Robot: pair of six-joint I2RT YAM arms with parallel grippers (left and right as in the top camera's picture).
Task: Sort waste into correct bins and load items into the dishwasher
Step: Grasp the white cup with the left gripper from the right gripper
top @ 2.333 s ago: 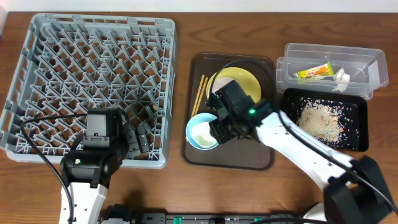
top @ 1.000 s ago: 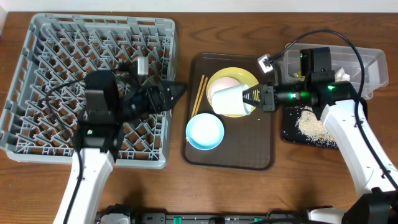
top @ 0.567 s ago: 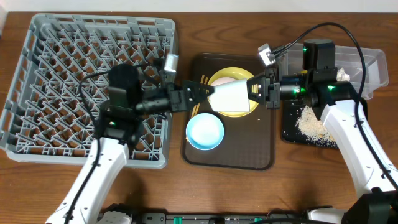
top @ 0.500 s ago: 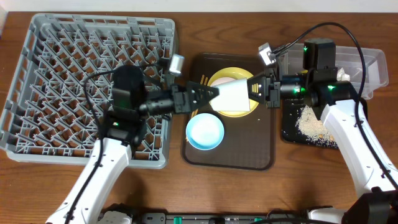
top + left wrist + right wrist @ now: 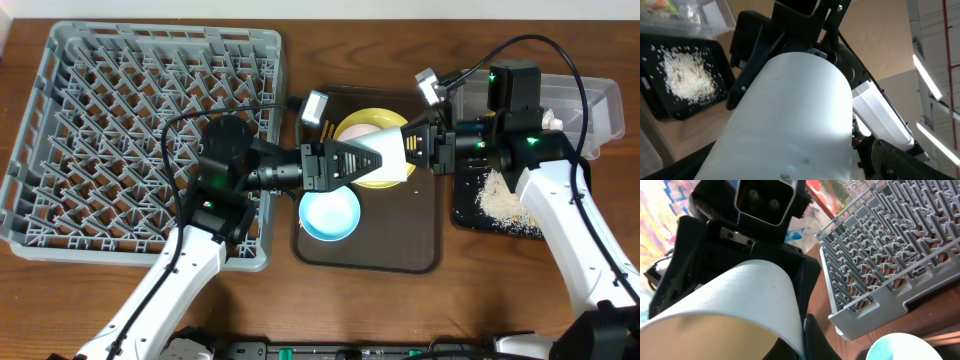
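Note:
The small white cup (image 5: 380,157) hangs on its side above the yellow plate (image 5: 362,122), between the two arms. My right gripper (image 5: 410,150) is shut on the cup's rim; the right wrist view shows the cup (image 5: 730,300) pinched by a black finger. My left gripper (image 5: 352,164) is open, with its jaws on either side of the cup's closed end. The cup (image 5: 790,110) fills the left wrist view. The light blue bowl (image 5: 330,213) sits on the brown serving tray (image 5: 390,252). Chopsticks (image 5: 325,131) are partly hidden. The grey dish rack (image 5: 150,110) stands at the left.
The clear tub (image 5: 592,100) holds the white tissue (image 5: 549,120), and my right arm hides the left part of the tub. The black tray (image 5: 470,215) holds rice crumbs (image 5: 497,195). The left wrist view shows the crumbs (image 5: 685,75) and the wrapper (image 5: 660,5).
My left arm swung right from the rack over the serving tray, and its jaws reached the cup. My right gripper lifted the cup out of the light blue bowl and holds it level.

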